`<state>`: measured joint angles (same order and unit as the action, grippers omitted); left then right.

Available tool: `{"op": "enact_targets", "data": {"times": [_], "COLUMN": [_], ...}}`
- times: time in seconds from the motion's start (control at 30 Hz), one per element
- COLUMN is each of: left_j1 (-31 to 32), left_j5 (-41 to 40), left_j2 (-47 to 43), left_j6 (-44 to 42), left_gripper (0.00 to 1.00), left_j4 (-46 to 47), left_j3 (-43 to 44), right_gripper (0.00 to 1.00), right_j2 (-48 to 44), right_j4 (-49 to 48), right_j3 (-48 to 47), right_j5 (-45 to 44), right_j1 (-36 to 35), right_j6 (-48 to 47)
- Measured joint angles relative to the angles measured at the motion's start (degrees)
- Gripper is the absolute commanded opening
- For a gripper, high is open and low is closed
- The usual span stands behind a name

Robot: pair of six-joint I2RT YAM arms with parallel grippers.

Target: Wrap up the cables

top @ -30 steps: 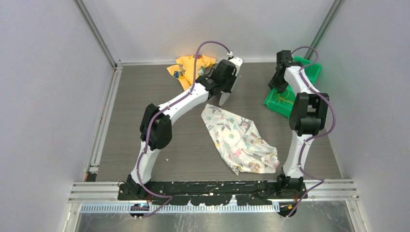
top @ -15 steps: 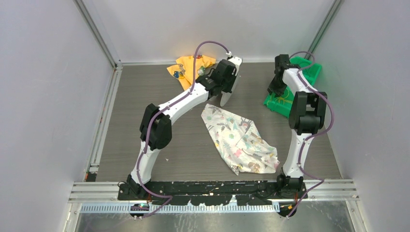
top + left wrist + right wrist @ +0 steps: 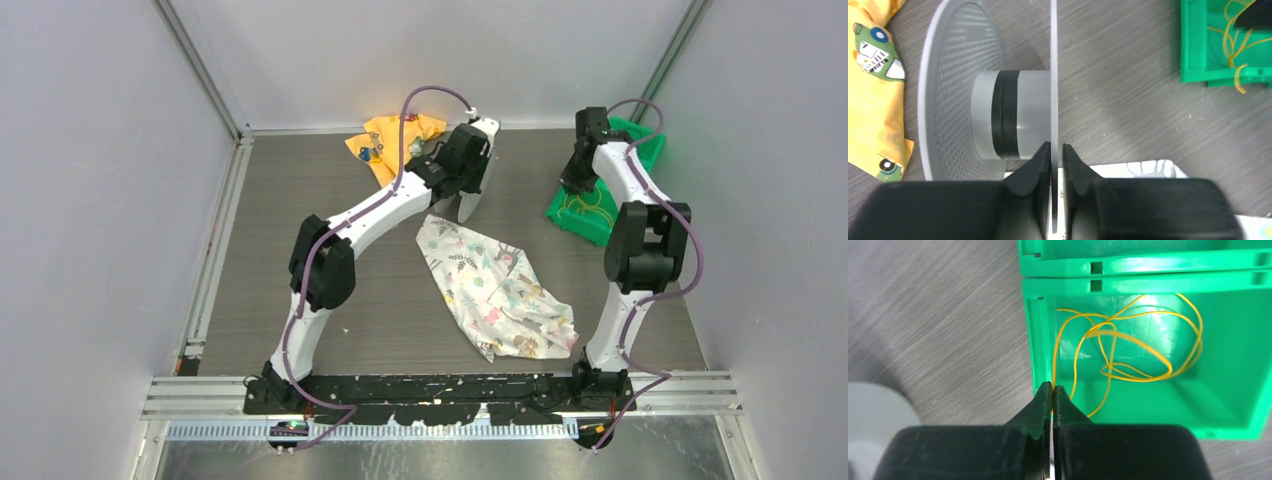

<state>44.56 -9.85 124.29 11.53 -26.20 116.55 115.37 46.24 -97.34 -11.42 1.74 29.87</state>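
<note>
cord (image 3: 1109, 330) strand hidden behind right tool (image 3: 1052, 390) tips, grip unclear

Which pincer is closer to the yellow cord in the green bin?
Right. The right pincer is shut on a strand of the yellow cord inside the green bin; the left pincer, well apart, is slightly open around the spool's rim.

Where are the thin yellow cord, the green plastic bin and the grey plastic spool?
thin yellow cord (image 3: 1111, 331): right wrist view, looped strand.
green plastic bin (image 3: 1173, 283): right wrist view, far rim.
grey plastic spool (image 3: 945, 75): left wrist view, dotted flange.
</note>
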Motion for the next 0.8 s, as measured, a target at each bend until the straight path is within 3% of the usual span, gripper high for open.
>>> {"op": "enact_targets", "data": {"times": [0.07, 0.17, 0.4, 0.8], "left_j1": [-0.02, 0.04, 0.11, -1.09], "left_j5": [0.55, 2.16, 4.66, 8.31], "left_j2": [-0.04, -0.04, -1.31, -16.57], "left_j6": [0.87, 2.29, 3.15, 3.58], "left_gripper": [0.51, 0.59, 0.61, 0.67], "left_j4": [-1.29, -4.83, -9.81, -11.82], "left_j3": [0.31, 1.33, 3.54, 4.2], "right_gripper": [0.01, 0.01, 0.01, 0.01], "right_j2": [-3.8, -10.67, -22.36, -24.9], "right_j4": [0.39, 0.74, 2.38, 4.85], "right_j3": [0.79, 0.79, -5.9, -17.31], "right_j5": [0.42, 1.81, 6.14, 13.79], "right_j1": [0.0, 0.0, -0.26, -9.46], "right_j6": [0.0, -0.13, -0.98, -1.14]}}
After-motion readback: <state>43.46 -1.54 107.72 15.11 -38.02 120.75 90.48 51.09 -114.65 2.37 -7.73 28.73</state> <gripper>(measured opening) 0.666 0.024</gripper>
